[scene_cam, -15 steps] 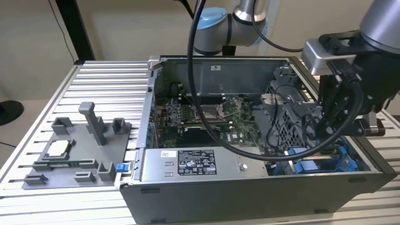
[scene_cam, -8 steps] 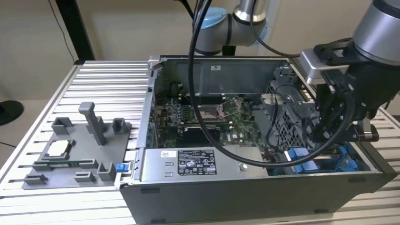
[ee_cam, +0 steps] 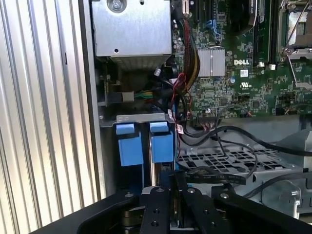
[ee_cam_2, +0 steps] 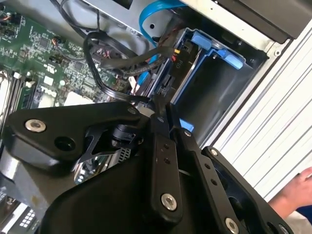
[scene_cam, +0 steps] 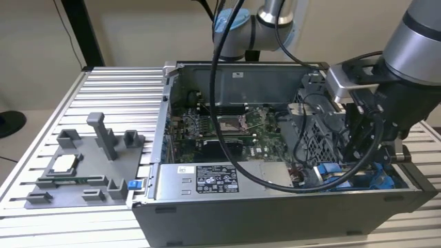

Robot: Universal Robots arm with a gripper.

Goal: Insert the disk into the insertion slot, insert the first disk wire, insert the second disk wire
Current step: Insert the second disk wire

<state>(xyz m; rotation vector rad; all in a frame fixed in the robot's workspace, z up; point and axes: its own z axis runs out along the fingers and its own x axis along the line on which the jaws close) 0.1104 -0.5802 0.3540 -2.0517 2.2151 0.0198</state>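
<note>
At case's front corner, exterior view's right: hand (ee_cam: 171,187) down inside open computer case (scene_cam: 276,206), fingers pressed together, apparently pinching thin black wire. Disk (ee_cam: 146,146) upright in slot, blue carrier tabs showing, so cabling reachable.

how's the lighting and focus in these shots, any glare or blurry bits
Exterior view: even, soft room light, mild sheen on the ribbed table, no harsh shadows. Second wrist view: the tool looms dark and soft up close, the motherboard is sharper. First wrist view: the motherboard is crisp, with bright glare on the metal box.
</note>
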